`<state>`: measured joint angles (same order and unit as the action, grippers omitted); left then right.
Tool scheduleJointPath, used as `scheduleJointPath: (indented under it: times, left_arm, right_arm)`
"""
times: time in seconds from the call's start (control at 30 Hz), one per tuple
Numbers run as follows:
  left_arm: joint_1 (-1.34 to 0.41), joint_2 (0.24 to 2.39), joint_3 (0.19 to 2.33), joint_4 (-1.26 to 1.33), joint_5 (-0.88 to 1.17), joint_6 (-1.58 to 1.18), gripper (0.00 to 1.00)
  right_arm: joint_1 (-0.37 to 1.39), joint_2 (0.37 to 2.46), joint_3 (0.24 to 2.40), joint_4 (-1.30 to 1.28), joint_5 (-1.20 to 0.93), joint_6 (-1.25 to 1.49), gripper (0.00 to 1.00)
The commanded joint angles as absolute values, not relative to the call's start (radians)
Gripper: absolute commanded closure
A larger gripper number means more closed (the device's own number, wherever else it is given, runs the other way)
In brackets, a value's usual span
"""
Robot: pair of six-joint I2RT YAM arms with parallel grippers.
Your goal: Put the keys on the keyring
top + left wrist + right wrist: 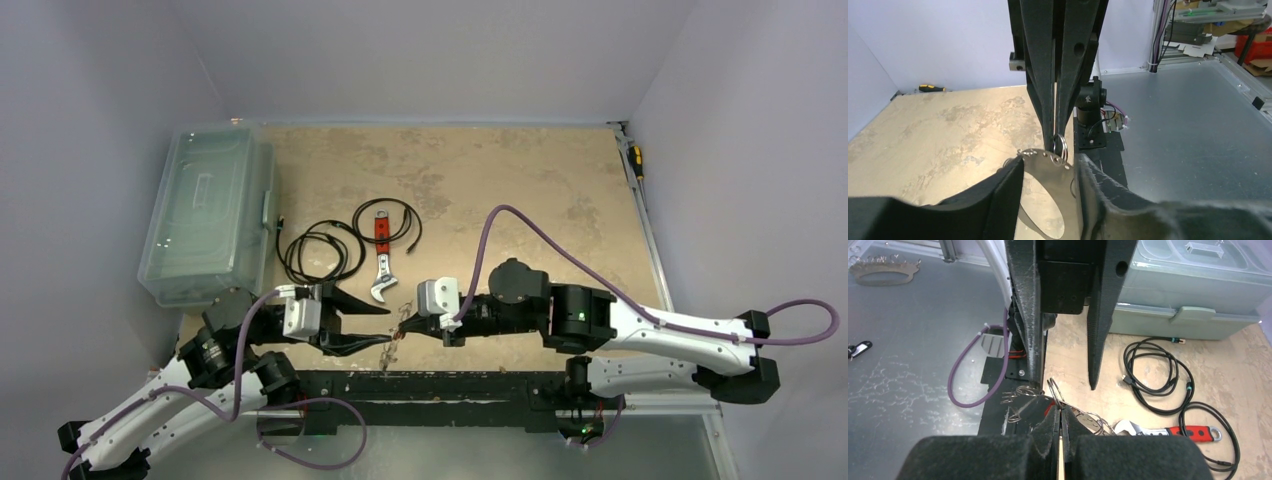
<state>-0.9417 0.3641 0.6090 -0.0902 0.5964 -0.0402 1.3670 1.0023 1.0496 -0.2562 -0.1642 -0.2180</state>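
Right gripper [1055, 141] pinched shut on a small silvery split ring [1061, 148], near the jaw end of the red-handled silvery wrench [381, 258].
Left gripper [1064, 384] stands partly spread, its fingertips close to the large oval silvery keyring [1043, 167], whose lower part is cut off. The small silvery rings on it blur into tangled metal and cannot be counted.

Left gripper [386, 327] and right gripper [408, 322] tip to tip near front edge of table [520, 180]. Small silvery bits, perhaps rings [393, 347], between them. Wrench [381, 262], black cables [322, 252] just behind. Clear lidded box [205, 215] far left.
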Motion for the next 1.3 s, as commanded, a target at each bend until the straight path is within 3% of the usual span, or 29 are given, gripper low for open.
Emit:
scheduleJointPath:
  times: [0.0, 0.1, 0.33, 0.63, 1.27]
  left_arm:
    - [-0.934, 0.362, 0.667, -0.15, 0.566, -0.005, 0.51]
    - [-0.934, 0.365, 0.701, -0.188, 0.558, 0.03, 0.42]
    - [-0.934, 0.371, 0.744, -0.229, 0.548, 0.069, 0.41]
    - [-0.935, 0.539, 0.73, -0.16, 0.622, 0.031, 0.48]
    - [-0.935, 0.644, 0.67, -0.043, 0.699, -0.085, 0.58]
  right_arm:
    - [1.368, 1.009, 1.149, -0.364, -0.174, -0.251, 1.0]
    - [1.367, 1.034, 1.208, -0.47, -0.159, -0.25, 1.0]
    - [1.367, 1.133, 1.368, -0.764, -0.122, -0.173, 1.0]
    - [1.367, 1.214, 1.451, -0.922, -0.074, -0.122, 1.0]
    - [1.366, 1.245, 1.488, -0.941, -0.011, -0.115, 1.0]
